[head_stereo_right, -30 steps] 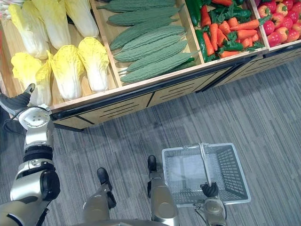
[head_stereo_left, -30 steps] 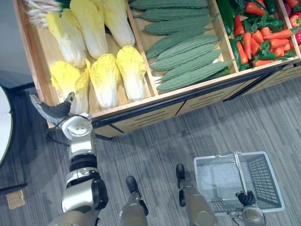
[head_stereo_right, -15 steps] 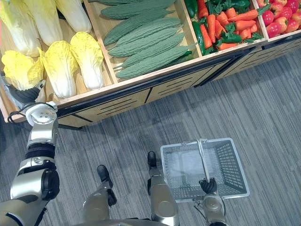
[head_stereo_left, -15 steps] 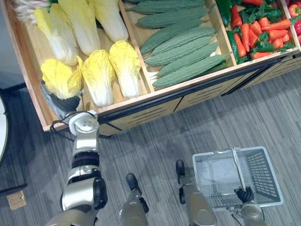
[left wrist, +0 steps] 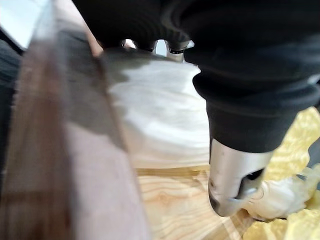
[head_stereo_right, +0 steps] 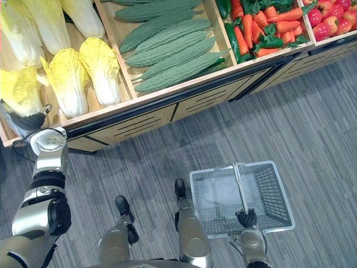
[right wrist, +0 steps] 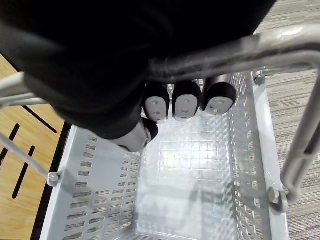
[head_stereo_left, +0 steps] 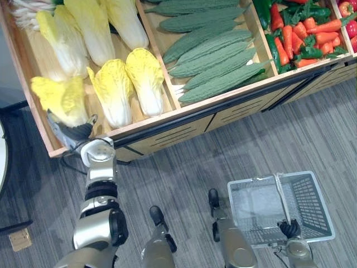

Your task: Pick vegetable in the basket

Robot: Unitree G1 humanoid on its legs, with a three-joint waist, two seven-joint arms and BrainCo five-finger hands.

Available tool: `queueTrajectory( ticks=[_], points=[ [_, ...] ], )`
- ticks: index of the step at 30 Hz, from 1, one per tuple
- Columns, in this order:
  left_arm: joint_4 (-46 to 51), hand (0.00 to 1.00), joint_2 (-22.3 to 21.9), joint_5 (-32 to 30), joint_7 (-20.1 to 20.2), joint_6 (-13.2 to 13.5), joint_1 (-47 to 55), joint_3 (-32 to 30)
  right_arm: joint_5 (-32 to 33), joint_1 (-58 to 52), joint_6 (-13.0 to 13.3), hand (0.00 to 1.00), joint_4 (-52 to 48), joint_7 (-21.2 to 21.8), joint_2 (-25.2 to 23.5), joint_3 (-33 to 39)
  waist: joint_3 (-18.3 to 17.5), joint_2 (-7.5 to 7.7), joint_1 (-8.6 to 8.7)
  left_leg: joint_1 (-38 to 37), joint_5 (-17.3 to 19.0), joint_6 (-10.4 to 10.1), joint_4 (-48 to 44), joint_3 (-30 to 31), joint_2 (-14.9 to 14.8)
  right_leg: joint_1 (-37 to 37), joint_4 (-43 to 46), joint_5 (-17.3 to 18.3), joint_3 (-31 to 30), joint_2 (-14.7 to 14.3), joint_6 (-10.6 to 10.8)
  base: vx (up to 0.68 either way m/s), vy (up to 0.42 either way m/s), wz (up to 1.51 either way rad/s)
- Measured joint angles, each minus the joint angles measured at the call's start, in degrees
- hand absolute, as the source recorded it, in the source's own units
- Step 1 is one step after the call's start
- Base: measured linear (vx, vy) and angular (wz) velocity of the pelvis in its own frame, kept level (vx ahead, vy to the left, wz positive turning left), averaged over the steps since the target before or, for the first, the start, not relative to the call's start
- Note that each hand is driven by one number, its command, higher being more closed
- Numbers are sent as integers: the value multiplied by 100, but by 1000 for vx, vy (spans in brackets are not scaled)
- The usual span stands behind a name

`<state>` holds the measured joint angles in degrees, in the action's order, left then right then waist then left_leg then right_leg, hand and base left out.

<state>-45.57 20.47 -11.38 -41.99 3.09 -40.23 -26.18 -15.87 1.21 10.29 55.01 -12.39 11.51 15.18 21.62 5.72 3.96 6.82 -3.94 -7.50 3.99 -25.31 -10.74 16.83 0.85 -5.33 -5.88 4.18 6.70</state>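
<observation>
A crinkly yellow cabbage (head_stereo_left: 58, 99) is between the open fingers of the left hand (head_stereo_left: 71, 130); the mesh basket's (head_stereo_left: 321, 209) tubular metal handle (right wrist: 250, 50) is being gripped by the right hand (right wrist: 186, 104).

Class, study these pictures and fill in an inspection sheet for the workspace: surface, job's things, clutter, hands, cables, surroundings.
Surface: wooden display stand, split into compartments.
Job's things: napa cabbage at the stand's near left corner, between the left hand's open fingers; grey basket hanging from the right hand, nothing in it.
Clutter: small tan box on the floor.
Hands: left hand open at the cabbage's white base; right hand curled round the basket handle.
Cables: thin black ones at both wrists.
Surroundings: more cabbages, bitter gourds, peppers; grey floor.
</observation>
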Motion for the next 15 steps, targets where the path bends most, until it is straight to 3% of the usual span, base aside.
queueTrajectory(
  ticks=[9, 10, 15],
  points=[
    [-492, 0, 273, -21, 250, -136, -315, -122, 14, 5, 2, 100, -30, -41, 79, -193, 28, 5, -21, 12, -1, 0, 1, -71, -1, 21, -76, -71, -59, -1, 8, 6, -5, -4],
    [-507, 100, 291, -33, 283, -158, -327, -122, 14, 5, 4, 100, -36, -39, 95, -220, 28, 5, -26, 16, -1, 0, 2, -71, 0, 25, -77, -71, -59, 1, 9, 0, 0, 0],
    [-768, 100, 591, -256, 740, -339, -614, -42, 13, 100, -4, 100, -68, 24, 183, -225, 36, 7, -113, 136, -45, 29, 28, -73, 14, 151, -70, -95, -56, 13, 21, 7, -4, 2]
  ],
)
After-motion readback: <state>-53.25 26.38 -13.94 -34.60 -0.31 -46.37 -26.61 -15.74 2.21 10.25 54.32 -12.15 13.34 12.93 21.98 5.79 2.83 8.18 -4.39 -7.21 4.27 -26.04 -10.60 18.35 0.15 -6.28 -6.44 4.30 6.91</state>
